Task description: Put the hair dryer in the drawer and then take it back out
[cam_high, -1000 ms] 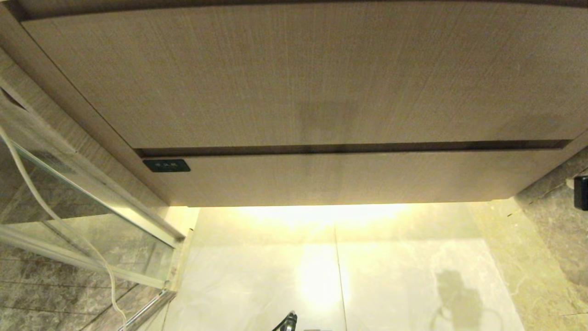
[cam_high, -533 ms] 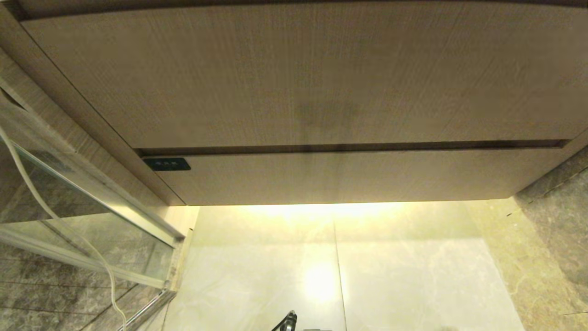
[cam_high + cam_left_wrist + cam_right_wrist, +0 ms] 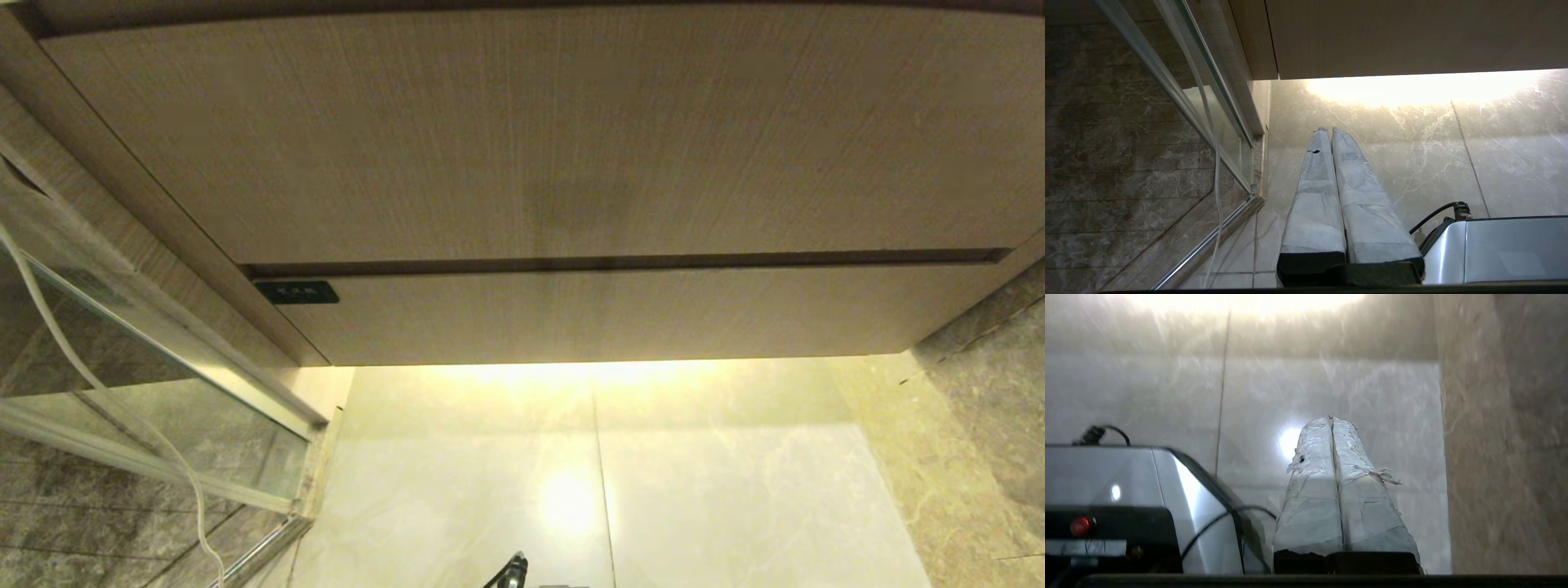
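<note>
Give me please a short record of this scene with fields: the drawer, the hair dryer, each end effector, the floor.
drawer: shut, front flush under the taller wood-grain panel; black label at its left end
hair dryer: not in any view
left end effector: fingers together, holding nothing, pointing down toward the floor beside the glass door
right end effector: fingers together, holding nothing, over the floor
floor: pale marble tiles, lit by a glow from under the cabinet

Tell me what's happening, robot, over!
Left end effector shut, empty. Right end effector shut, empty. Wide light-brown wood-grain drawer closed. Hair dryer not visible. Nothing blocking.
</note>
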Tool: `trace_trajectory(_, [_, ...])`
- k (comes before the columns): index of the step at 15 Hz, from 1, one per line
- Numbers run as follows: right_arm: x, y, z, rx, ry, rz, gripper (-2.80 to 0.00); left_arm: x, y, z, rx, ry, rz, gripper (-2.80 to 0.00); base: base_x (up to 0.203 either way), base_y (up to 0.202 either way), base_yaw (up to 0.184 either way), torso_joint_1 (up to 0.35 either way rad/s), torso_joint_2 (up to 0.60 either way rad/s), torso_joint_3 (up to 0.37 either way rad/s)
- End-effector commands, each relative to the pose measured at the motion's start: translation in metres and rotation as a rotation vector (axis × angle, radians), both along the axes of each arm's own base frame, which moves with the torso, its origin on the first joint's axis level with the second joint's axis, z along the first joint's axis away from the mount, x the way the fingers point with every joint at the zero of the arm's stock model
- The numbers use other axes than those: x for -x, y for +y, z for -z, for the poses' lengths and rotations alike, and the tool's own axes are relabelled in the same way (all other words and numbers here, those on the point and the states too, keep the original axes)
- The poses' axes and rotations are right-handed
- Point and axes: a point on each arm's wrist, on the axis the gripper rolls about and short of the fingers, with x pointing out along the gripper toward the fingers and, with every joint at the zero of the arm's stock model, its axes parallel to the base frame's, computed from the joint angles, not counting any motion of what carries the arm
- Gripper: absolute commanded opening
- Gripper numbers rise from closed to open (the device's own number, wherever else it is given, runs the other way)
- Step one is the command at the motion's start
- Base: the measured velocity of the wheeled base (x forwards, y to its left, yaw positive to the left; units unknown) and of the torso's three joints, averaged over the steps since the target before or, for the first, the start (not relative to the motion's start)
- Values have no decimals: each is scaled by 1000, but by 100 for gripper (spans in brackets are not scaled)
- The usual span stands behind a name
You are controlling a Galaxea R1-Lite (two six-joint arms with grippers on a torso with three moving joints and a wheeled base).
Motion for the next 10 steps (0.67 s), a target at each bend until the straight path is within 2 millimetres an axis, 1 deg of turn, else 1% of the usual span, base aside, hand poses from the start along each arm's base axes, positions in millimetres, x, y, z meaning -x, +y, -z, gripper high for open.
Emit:
trace_trajectory(1, [16, 0, 13, 4, -216, -24, -280, 0, 0, 0, 0, 3, 0, -280, 0, 0, 0, 0, 0, 0])
trace_trajectory(3, [14, -1, 16, -21, -234, -21, -280, 0, 0, 0, 0, 1, 0, -280, 0, 0, 0, 0, 0, 0])
trace_trajectory(10, [14, -1, 16, -38, -237, -16, -280, 0, 0, 0, 0, 3, 0, -280, 0, 0, 0, 0, 0, 0])
